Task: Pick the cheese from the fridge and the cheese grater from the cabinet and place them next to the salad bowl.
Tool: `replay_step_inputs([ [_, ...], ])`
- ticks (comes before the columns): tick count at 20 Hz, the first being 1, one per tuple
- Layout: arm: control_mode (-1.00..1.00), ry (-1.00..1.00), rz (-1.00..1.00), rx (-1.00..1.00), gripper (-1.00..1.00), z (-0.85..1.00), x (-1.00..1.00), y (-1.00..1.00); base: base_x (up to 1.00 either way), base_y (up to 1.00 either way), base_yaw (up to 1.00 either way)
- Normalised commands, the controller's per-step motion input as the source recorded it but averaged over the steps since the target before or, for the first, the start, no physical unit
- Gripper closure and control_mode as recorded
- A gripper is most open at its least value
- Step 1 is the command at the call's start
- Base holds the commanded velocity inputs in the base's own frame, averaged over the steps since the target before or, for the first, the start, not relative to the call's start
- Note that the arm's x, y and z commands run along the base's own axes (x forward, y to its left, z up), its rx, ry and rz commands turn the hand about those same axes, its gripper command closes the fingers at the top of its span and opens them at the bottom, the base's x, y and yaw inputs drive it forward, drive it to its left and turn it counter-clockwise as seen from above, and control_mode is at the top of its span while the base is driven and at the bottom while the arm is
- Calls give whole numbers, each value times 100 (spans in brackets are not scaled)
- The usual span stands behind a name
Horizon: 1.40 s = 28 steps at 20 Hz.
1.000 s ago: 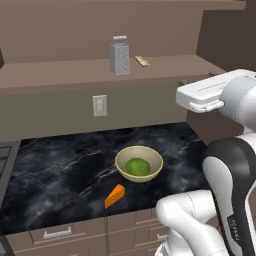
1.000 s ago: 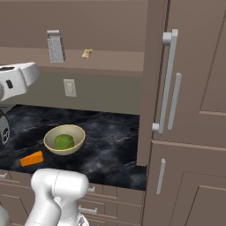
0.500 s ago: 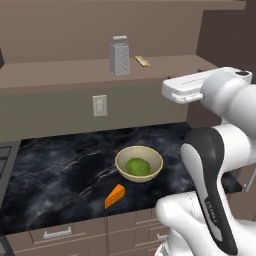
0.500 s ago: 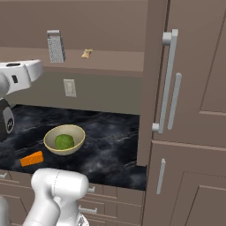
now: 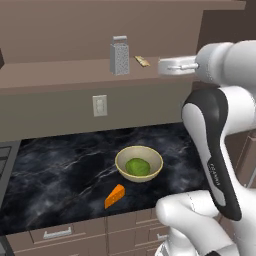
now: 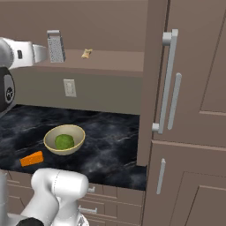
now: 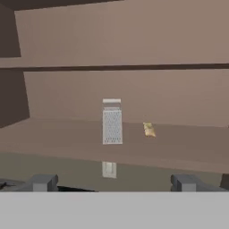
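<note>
1. Grater (image 5: 119,55): we find 1 grey box grater standing upright on the cabinet (image 5: 60,75) shelf board, loop handle on top. In the hand view the grater (image 7: 112,121) sits near the middle of the shelf (image 7: 67,138), well ahead of the fingertips.
2. Scrap (image 5: 142,61): 1 small tan piece lying on the same shelf, near the grater and apart from it.
3. Gripper (image 7: 114,183): we see its 2 dark fingertips (image 7: 42,182) spread wide at the bottom of the hand view, nothing between them. It is released and holds nothing. From the left base view the hand (image 5: 175,66) is level with the shelf, off to the side of the scrap, clear of the grater.
4. Bowl (image 5: 139,163): 1 cream bowl with a green mound of salad, on the dark marbled counter (image 5: 60,175).
5. Cheese (image 5: 115,195): 1 orange wedge lying on the counter just beside the bowl, toward the counter's front edge, not touching it.
6. Outlet (image 5: 100,105): 1 white wall plate on the backsplash under the shelf.
7. Column (image 6: 190,88): tall brown panelled unit with 2 long grey handles, beside the counter in the right base view.
</note>
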Motion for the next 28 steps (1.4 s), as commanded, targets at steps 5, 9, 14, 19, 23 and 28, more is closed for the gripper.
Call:
replay_step_inputs([
  [5, -100, 1, 0, 0, -100, -3, 1, 0, 0, 0, 0],
  [9, -100, 0, 0, 0, -100, -18, 0, 0, 0, 0, 0],
  [14, -100, -8, 2, 2, -100, -24, 0, 0, 0, 0, 0],
  [19, -100, -9, 2, 5, -100, -2, 2, 0, 0, 0, 0],
  [23, -100, -2, 1, 5, -100, 0, 11, 0, 0, 0, 0],
  [28, -100, 0, 0, 3, -100, 0, 21, 0, 0, 0, 0],
])
